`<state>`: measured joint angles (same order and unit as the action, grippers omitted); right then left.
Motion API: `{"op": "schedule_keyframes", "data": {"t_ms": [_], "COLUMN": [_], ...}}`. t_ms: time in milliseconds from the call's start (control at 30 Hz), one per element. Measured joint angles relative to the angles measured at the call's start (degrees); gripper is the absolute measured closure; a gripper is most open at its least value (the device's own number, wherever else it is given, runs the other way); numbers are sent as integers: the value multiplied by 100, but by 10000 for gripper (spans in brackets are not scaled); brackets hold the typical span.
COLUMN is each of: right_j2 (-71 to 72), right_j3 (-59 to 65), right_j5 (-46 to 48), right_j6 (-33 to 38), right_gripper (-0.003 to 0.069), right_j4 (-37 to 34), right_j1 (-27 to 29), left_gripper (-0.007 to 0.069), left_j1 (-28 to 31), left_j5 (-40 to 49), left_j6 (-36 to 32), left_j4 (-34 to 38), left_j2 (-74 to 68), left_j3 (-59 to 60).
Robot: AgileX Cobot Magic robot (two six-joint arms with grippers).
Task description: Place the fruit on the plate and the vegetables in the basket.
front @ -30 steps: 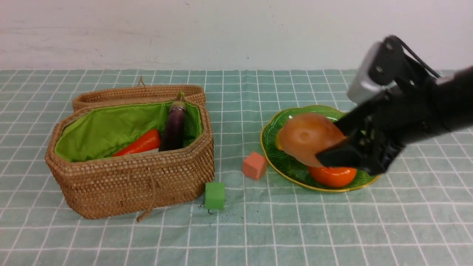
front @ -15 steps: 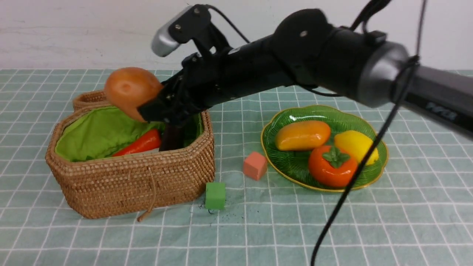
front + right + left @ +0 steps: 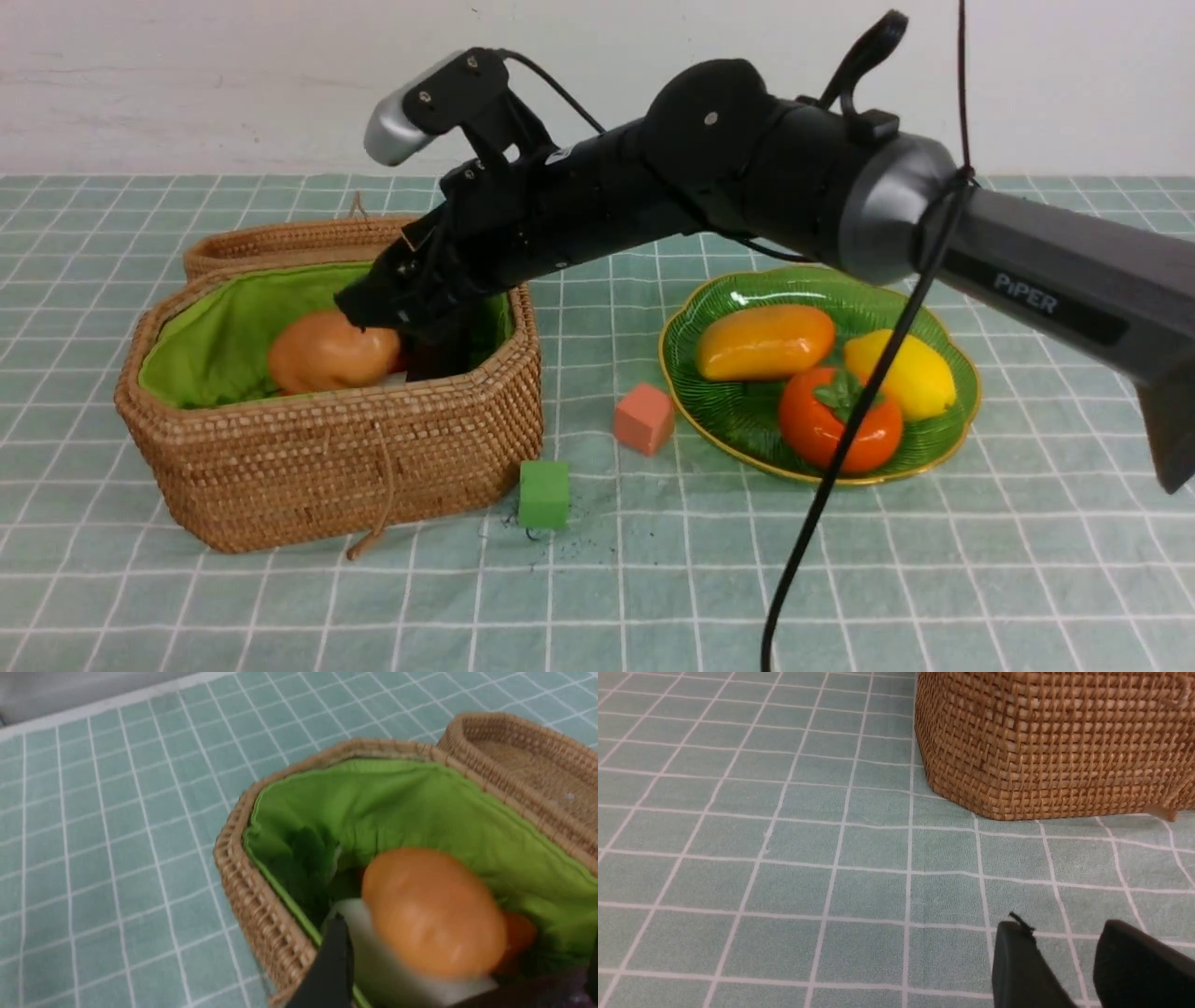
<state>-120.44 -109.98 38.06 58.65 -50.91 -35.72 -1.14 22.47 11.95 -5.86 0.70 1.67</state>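
The brown wicker basket [image 3: 327, 467] with green lining stands at the left. A brown-orange potato [image 3: 331, 355] lies inside it, free of my right gripper [image 3: 373, 313], which hangs open just above and beside it. In the right wrist view the blurred potato [image 3: 432, 912] rests on the white radish [image 3: 373, 961] next to the red pepper [image 3: 518, 938], clear of the one visible finger [image 3: 332, 961]. On the green plate [image 3: 738, 425] lie the mango [image 3: 764, 341], lemon [image 3: 910, 373] and persimmon [image 3: 826, 429]. My left gripper [image 3: 1062, 926] hovers over the cloth near the basket's wall [image 3: 1045, 742], slightly open and empty.
A pink cube [image 3: 643, 417] and a green cube [image 3: 542, 494] sit on the checked cloth between basket and plate. The basket's lid [image 3: 280, 243] lies open behind it. The right arm's black cable [image 3: 840, 448] hangs down in front of the plate.
My right arm swung from the plate over to the basket carrying the potato, then opened wider. The potato dropped out of the jaws into the basket. The left gripper stayed put.
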Motion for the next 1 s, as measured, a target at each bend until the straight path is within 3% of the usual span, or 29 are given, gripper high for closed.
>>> {"op": "schedule_keyframes", "data": {"t_ms": [200,267,333,400,433,467,533,667,1000], "right_j2": [684,1173,1447,1910,1949,2225,2793,3695,7302], "right_j3": [0,0,0,0,0,15,208,882,5485], "right_j5": [1203,2044,2439,3142,3171,3291,3320,3183,210], "right_j6": [-1071,-2043,-2466,-3233,-3279,-3586,-3891,-4159,-4783], "right_gripper": [120,261,335,508,521,606,669,676,676], "right_j4": [1212,2279,2796,3867,3940,4373,4749,4815,4689], "right_j1": [256,438,495,539,539,539,539,539,539], "left_gripper": [386,386,386,386,386,386,386,386,386], "left_j1": [0,0,0,0,0,0,0,0,0], "left_j5": [0,0,0,0,0,0,0,0,0], "left_j6": [0,0,0,0,0,0,0,0,0], "left_j4": [0,0,0,0,0,0,0,0,0], "left_j2": [0,0,0,0,0,0,0,0,0], "left_j3": [0,0,0,0,0,0,0,0,0]}}
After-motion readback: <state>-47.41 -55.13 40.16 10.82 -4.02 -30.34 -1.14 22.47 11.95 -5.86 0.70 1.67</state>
